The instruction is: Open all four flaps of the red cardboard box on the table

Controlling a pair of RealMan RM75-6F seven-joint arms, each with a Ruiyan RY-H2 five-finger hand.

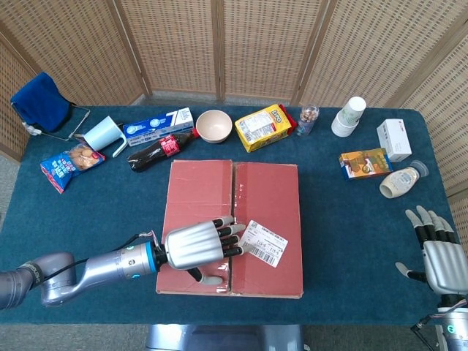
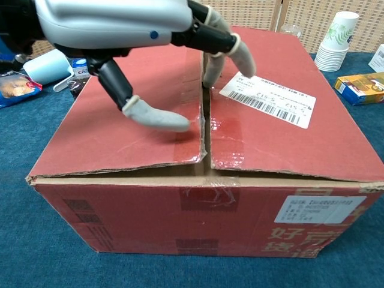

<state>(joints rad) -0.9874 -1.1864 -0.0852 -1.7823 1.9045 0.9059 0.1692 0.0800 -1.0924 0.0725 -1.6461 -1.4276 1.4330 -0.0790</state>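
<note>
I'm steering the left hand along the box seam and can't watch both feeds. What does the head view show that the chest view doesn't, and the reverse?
Head view only: the right hand, open and idle at the table's right edge, plus the bowl, cola bottle and yellow snack box behind the box.

Chest view only: the box's front wall and the slit between the flaps at the near edge.

Both: the red cardboard box, top flaps down, with the left hand over the seam, fingertips by the shipping label.

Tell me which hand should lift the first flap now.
Left, probably. The left hand is over the red box with fingertips at the centre seam; the right hand hangs open at the table's right edge.
</note>
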